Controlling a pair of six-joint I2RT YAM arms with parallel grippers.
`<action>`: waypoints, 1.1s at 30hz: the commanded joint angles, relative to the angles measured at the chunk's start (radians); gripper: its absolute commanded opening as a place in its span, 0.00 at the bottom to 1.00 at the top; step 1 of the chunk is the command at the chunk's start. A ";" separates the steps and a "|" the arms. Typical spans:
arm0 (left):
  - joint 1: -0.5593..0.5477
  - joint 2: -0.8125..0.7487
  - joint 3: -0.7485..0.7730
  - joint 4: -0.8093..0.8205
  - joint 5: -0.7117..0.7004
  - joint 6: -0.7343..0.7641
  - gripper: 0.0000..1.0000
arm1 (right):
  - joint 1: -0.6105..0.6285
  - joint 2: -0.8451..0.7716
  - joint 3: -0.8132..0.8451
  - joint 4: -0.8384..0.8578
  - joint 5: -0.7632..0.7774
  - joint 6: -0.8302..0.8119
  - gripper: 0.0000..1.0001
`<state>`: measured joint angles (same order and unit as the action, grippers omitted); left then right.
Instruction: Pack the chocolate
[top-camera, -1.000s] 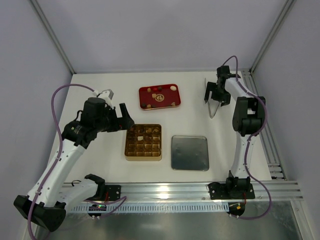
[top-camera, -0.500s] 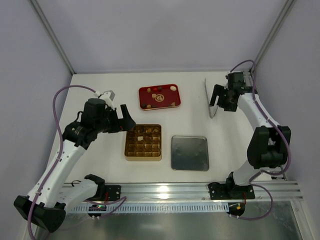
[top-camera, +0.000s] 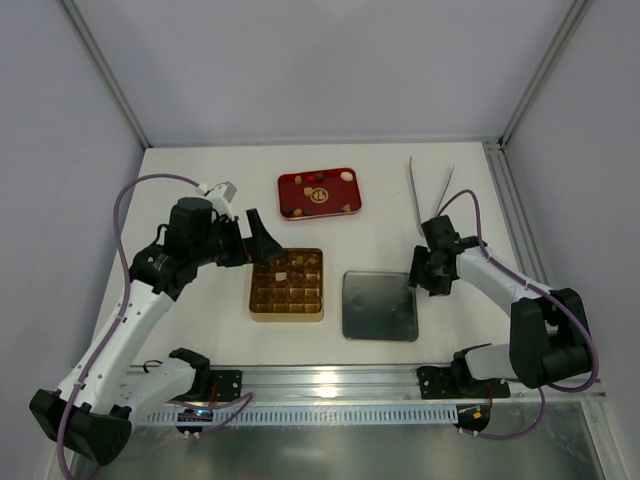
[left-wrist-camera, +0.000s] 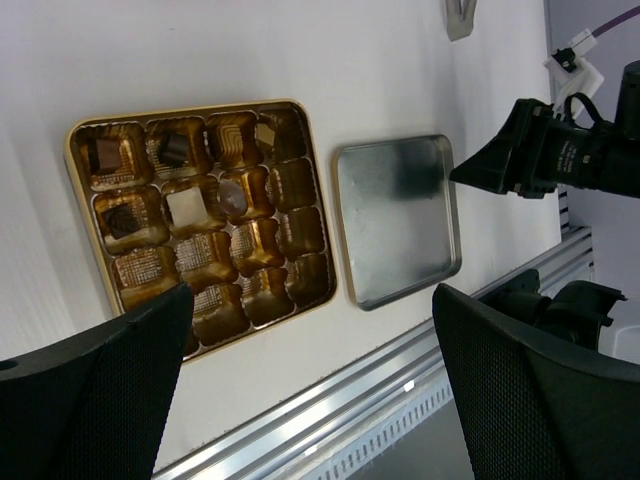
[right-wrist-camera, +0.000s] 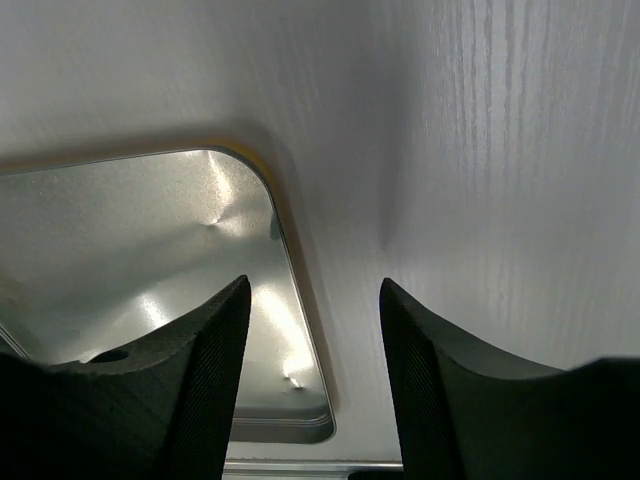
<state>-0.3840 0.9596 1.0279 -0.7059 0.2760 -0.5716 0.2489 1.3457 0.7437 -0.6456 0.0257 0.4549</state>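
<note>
Several chocolate pieces (top-camera: 345, 177), dark, brown and cream, lie in the red tray (top-camera: 320, 205) at the back. A few more (left-wrist-camera: 186, 208) sit in the upper compartments of the gold box (top-camera: 287, 310), also in the left wrist view (left-wrist-camera: 310, 200). My left gripper (top-camera: 258, 240) is open and empty, above the box's back left corner (left-wrist-camera: 315, 400). My right gripper (top-camera: 420, 270) is open and empty, low over the right edge of the silver lid (top-camera: 380, 305); the lid's corner lies between its fingers (right-wrist-camera: 315, 370).
Metal tweezers (top-camera: 415, 190) lie spread on the table at the back right. The silver lid (left-wrist-camera: 395, 220) lies flat right of the gold box. The aluminium rail (top-camera: 340, 380) runs along the near table edge.
My right arm has swung from the tweezers at the back right down to the silver lid's right edge; the tweezers stay on the table. My left gripper has shifted slightly right.
</note>
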 joint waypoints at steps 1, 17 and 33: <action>-0.001 -0.013 -0.014 0.065 0.077 -0.033 1.00 | 0.000 -0.043 -0.024 0.041 0.017 0.054 0.56; -0.001 -0.001 -0.051 0.103 0.101 -0.066 1.00 | 0.064 0.090 -0.086 0.172 -0.012 0.105 0.34; -0.001 0.088 -0.095 0.194 0.107 -0.142 1.00 | 0.018 -0.026 0.046 0.051 -0.061 -0.047 0.04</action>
<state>-0.3840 1.0355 0.9401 -0.5869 0.3607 -0.6823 0.2863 1.3888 0.7193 -0.5430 -0.0185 0.4664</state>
